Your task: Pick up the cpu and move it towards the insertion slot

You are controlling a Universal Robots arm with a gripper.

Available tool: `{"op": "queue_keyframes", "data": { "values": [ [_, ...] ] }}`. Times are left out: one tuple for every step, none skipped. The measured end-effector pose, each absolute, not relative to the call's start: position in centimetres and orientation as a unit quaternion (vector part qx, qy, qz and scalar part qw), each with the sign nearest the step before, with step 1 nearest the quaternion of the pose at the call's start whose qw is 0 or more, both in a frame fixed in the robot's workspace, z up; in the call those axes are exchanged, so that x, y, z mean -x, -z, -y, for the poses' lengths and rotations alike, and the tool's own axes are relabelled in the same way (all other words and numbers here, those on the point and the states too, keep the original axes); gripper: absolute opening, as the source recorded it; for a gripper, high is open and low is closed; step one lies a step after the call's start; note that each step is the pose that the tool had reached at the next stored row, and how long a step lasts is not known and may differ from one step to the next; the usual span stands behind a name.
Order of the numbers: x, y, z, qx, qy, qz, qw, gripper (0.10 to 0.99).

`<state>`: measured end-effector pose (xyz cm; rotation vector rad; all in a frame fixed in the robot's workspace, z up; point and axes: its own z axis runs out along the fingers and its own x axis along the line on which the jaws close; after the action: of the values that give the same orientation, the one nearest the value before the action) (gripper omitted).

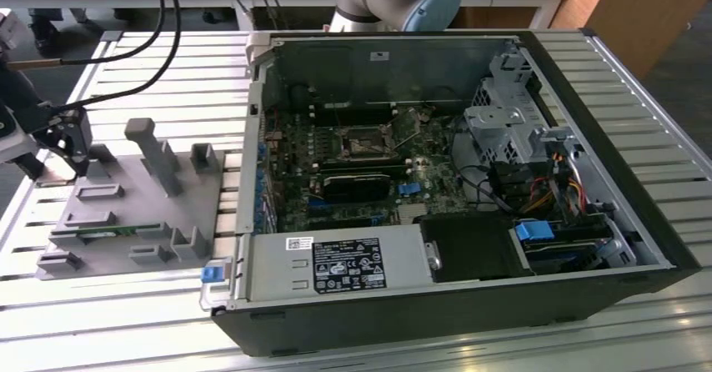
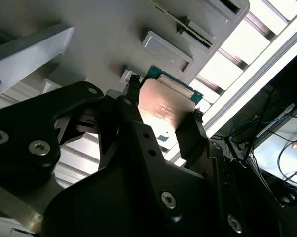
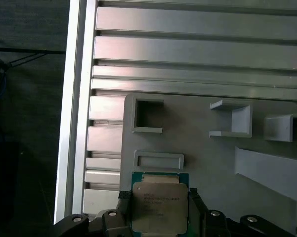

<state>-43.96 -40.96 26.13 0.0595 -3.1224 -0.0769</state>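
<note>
The cpu [image 3: 160, 205], a thin square chip with a silvery metal lid on a green board, sits between the two fingers of the pincer [image 3: 159, 213]. In both wrist views the black fingers [image 2: 132, 98] press on two opposite edges of the chip, so the pincer is narrowed onto it and holding it. The flat faces are left untouched.

The chip looks light and rigid, with nothing about it that would bend. Its smooth lid and thin edges probably give little friction, and the contact face is likely delicate. The edge hold seen here seems the right one, with modest squeeze and the chip kept level.

Directly beneath the pincer lies a grey tray [image 3: 203, 158] with rectangular recesses and raised posts. The chip appears to hang just clear of it, though how high cannot be told. The tray rests on a table [image 3: 198, 49] of aluminium slats.

The slot [image 1: 362, 145], a small square socket with a metal bracket, is well apart from the pincer. It lies on the motherboard inside an open computer case [image 1: 389, 326], toward the exterior view's right.
</note>
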Motion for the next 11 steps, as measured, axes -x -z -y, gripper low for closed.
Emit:
{"op": "queue_keyframes", "data": {
  "values": [
    [44.0,-26.2,41.0,-0.019,0.025,0.999,0.009,0.545],
    [44.0,-26.4,41.0,-0.019,0.025,0.999,0.009,0.545],
    [44.0,-26.5,41.0,-0.019,0.025,0.999,0.009,0.545],
    [44.0,-26.6,41.0,-0.019,0.025,0.999,0.009,0.545],
    [44.0,-26.7,41.0,-0.019,0.025,0.999,0.009,0.545],
    [44.0,-26.8,41.0,-0.019,0.025,0.999,0.009,0.545],
    [44.0,-27.0,41.0,-0.019,0.025,0.999,0.009,0.545],
    [44.0,-27.1,41.0,-0.019,0.025,0.999,0.009,0.545],
    [44.0,-27.2,41.0,-0.019,0.025,0.999,0.009,0.545],
    [44.0,-27.3,40.9,-0.019,0.025,0.999,0.009,0.545],
    [44.0,-27.5,40.9,-0.019,0.025,0.999,0.009,0.545]
  ]
}}
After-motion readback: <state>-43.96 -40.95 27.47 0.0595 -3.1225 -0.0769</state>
